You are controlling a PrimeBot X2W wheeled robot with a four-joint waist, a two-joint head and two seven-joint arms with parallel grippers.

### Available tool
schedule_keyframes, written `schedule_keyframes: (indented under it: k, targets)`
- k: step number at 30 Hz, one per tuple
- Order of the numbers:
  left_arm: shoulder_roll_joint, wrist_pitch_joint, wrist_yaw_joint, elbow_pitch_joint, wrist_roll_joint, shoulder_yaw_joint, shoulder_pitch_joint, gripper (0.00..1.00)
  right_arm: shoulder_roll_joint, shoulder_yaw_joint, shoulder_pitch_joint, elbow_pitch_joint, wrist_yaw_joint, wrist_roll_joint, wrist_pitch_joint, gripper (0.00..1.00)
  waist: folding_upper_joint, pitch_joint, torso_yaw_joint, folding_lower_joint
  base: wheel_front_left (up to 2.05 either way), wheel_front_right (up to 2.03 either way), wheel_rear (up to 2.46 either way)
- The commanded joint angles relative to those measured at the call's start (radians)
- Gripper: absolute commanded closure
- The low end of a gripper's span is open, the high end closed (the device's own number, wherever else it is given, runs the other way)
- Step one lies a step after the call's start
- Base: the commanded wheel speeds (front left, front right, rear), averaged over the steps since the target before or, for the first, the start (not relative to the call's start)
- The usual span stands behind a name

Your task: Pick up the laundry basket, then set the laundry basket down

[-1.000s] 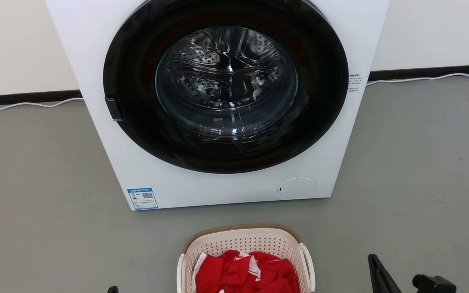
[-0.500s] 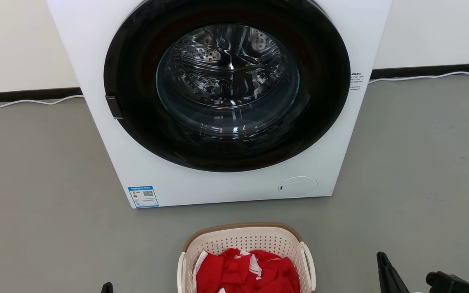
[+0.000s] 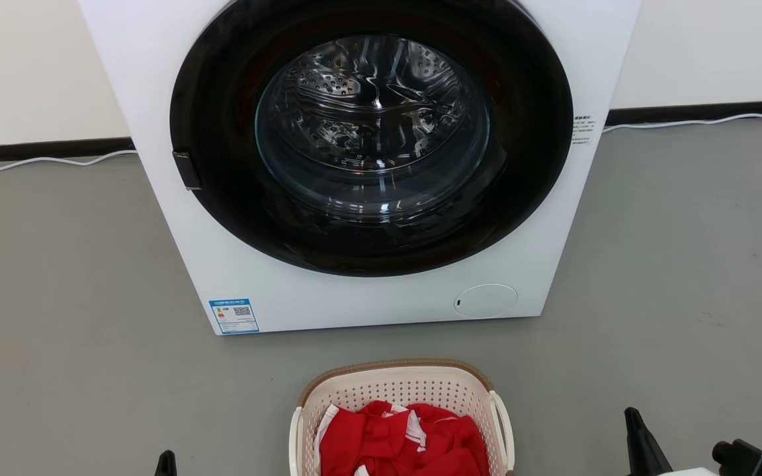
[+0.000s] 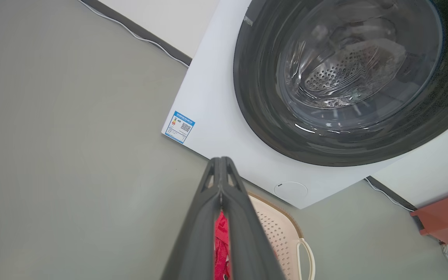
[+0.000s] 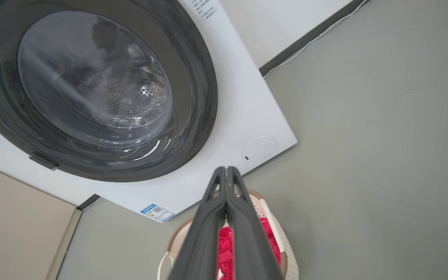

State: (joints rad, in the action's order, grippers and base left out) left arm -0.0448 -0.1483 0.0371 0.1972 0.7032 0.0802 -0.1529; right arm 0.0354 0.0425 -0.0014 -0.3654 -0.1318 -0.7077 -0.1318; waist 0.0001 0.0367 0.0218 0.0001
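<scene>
Both claws closed, empty. Left claw [image 4: 221,165]: two dark fingers [image 4: 202,217] pressed tip to tip, nothing between them. Right claw [image 5: 226,173]: same. Each hangs low on its own side of the laundry basket [image 3: 399,389], apart from its white loop handles [image 3: 507,426]; judged a flanking stance ahead of a two-sided lift, and the fingers must part first. Basket sits upright on the grey floor [image 3: 57,297], near the front of the white washing machine [image 3: 354,307], door closed. Red clothing [image 3: 401,439] heaped inside adds load. White cable [image 3: 24,160] runs along the dark skirting [image 3: 24,149] below a pale wall [image 3: 24,66].
</scene>
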Motion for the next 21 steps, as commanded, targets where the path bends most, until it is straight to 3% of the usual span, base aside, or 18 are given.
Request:
schedule_keyframes:
  k: [1, 21]
  targets:
    - [-0.013, 0.009, 0.013, -0.019, 0.036, -0.021, 0.055, 1.00, 0.010, -0.005, -0.051, 0.032, 0.000, -0.036, 0.012, 1.00, -0.0001, -0.001, -0.001, -0.0001, 0.00, 0.00, 0.00]
    - [-0.017, 0.065, 0.033, -0.003, 0.258, -0.057, 0.106, 1.00, 0.012, -0.042, -0.065, 0.054, 0.001, -0.251, 0.070, 1.00, -0.0001, -0.011, -0.006, -0.0001, 0.00, 0.00, 0.00]
